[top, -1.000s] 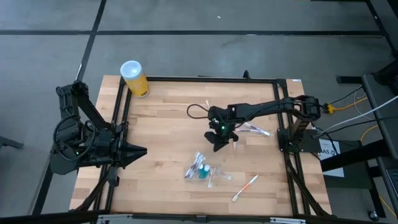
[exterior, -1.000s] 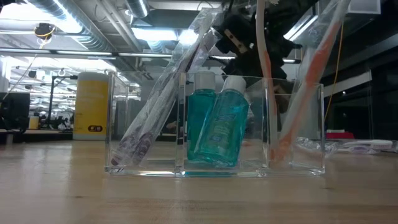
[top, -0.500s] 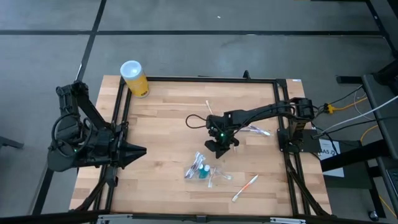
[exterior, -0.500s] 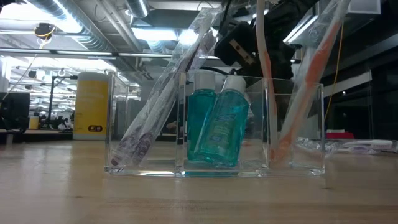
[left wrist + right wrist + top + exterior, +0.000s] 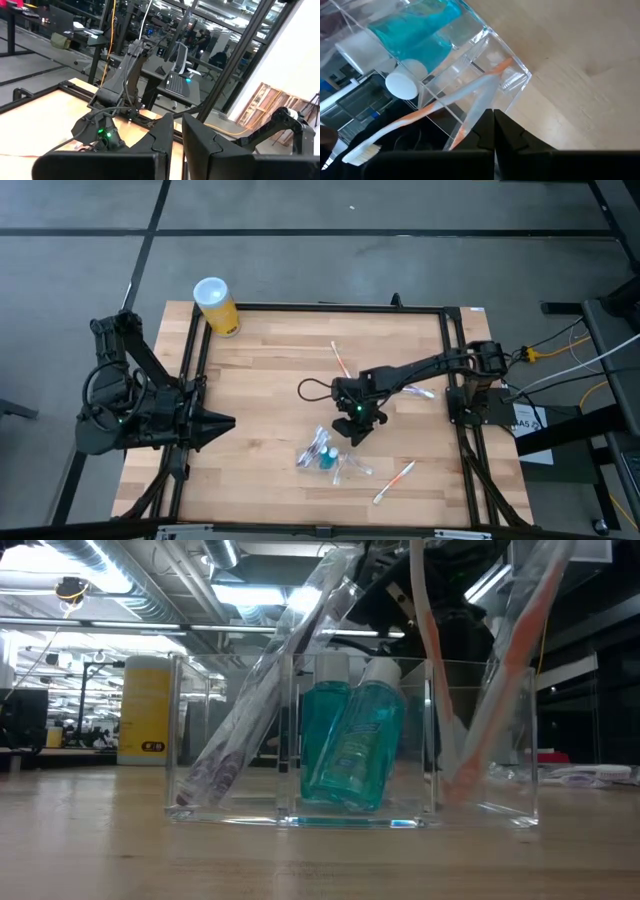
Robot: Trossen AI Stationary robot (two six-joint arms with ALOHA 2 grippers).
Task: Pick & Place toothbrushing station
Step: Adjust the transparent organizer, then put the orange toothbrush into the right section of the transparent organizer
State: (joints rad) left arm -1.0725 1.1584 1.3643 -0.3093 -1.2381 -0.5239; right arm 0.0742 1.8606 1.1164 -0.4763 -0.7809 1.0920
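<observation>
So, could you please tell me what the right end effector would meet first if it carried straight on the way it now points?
Most likely the clear plastic holder: the right end effector, shut, points at its end compartment, where an orange toothbrush leans. Depth is hard to judge.

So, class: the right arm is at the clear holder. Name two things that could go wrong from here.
1. The right gripper, fingers shut, sits against the clear holder; it may shove or tip it.
2. The orange toothbrush leans loosely over the rim and could be knocked out beside the teal bottles.
</observation>
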